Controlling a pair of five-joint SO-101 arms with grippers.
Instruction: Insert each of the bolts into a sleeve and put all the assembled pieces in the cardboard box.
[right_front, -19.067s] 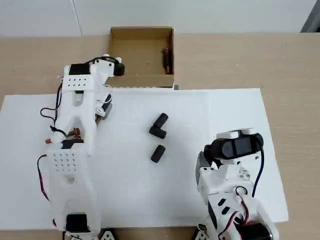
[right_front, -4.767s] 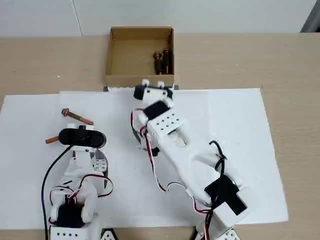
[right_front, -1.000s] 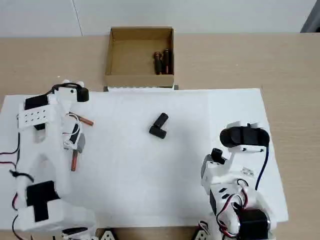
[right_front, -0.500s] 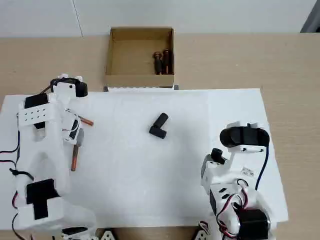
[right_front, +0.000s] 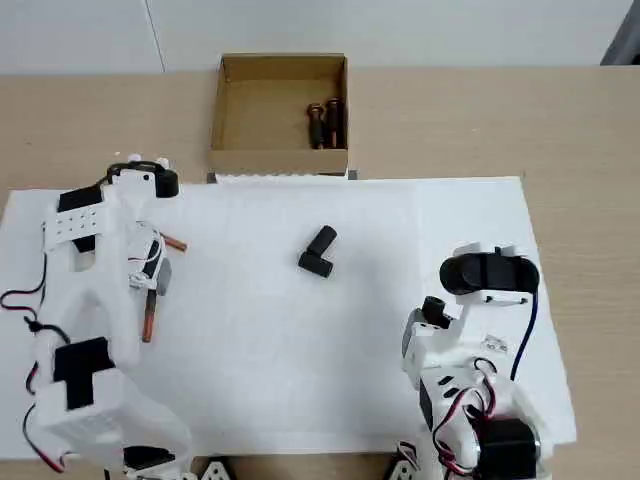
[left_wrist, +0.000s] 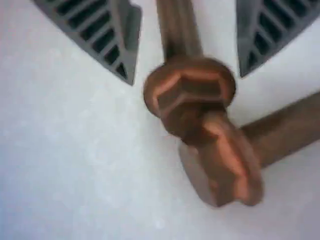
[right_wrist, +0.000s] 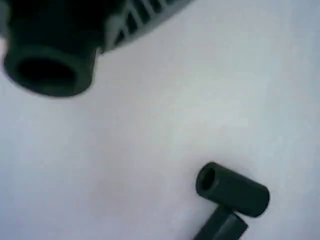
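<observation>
Left wrist view showed the left gripper (left_wrist: 185, 57) spread open, its two ribbed grey fingers (left_wrist: 107, 35) standing on either side of the shank of a copper bolt (left_wrist: 190, 92) with a gap on each side, gripping nothing. That bolt lay on the white paper sheet (right_front: 260, 350), its hex head just past the fingertips. The head pressed against the head of a second bolt (left_wrist: 220, 170), whose shank ran off at an angle across the sheet. From the high view, this pair lay near the left edge of the sheet under the left arm.

The right gripper (right_front: 410, 338) sat low at the near right part of the sheet, tucked beneath its own arm. In the right wrist view it was closed on a black sleeve (right_wrist: 50, 65), which sat against a ribbed finger (right_wrist: 145, 17) with its hollow end facing the camera.

Farther out, near the middle of the sheet, a loose sleeve (right_wrist: 232, 191) lay on its side, and a second loose sleeve (right_wrist: 221, 229) touched it at one end, the two forming an angle.

Beyond the far edge of the sheet, the cardboard box (right_front: 280, 160) stood on the wooden table (right_front: 450, 120). Two assembled pieces (right_front: 325, 122) lay side by side inside it, close to its right wall.
</observation>
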